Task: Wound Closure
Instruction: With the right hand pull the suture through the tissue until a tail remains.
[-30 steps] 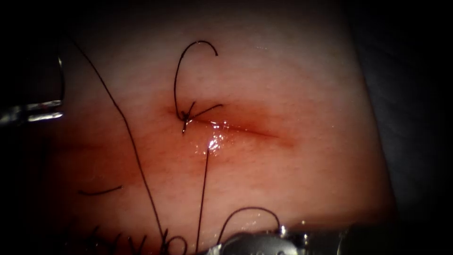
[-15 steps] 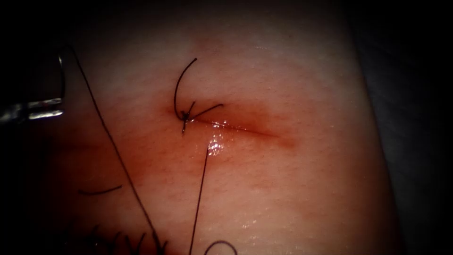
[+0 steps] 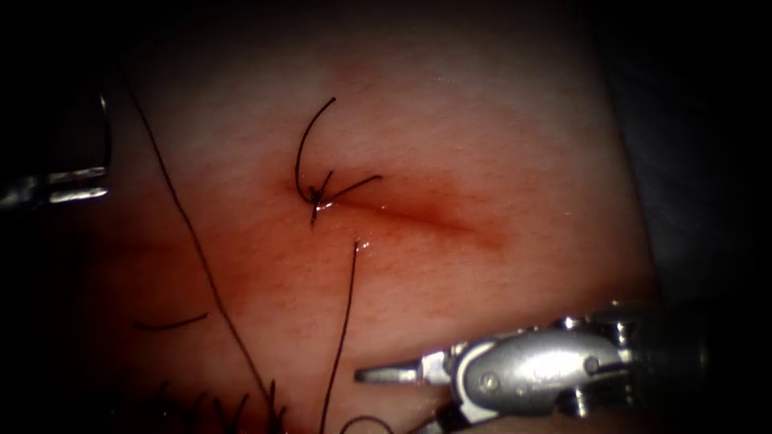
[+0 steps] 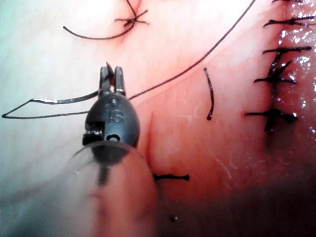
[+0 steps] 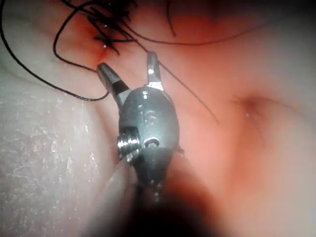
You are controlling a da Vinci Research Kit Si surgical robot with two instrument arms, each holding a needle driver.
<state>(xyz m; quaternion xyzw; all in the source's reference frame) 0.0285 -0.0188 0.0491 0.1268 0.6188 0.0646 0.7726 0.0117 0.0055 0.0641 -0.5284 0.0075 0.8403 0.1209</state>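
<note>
The cut (image 3: 418, 215) runs across the tissue (image 3: 498, 145), with a knot (image 3: 318, 195) at its left end and a curved thread tail (image 3: 301, 145) rising from it. My left tool (image 3: 80, 183) sits at the far left, shut on the needle (image 3: 104, 133), which stands up from the jaw tips, clear of the tissue. The same tool (image 4: 111, 76) has thread (image 4: 197, 61) trailing away from it. That long thread (image 3: 201, 257) crosses the tissue left of the cut. My right tool (image 3: 406, 398) is low on the right, open and holding nothing, as its own view (image 5: 129, 69) confirms.
A second strand (image 3: 346, 321) runs from just below the cut towards the near edge. A loose cut piece of thread (image 3: 170, 325) lies at the lower left. A row of earlier stitches (image 3: 225, 410) lines the near edge, and those stitches (image 4: 276, 74) show again beside the left tool.
The right tool left at the bottom edge, then came back in from the lower right with its jaws opened. The knot's tail lost its hooked end. The left tool stayed put.
</note>
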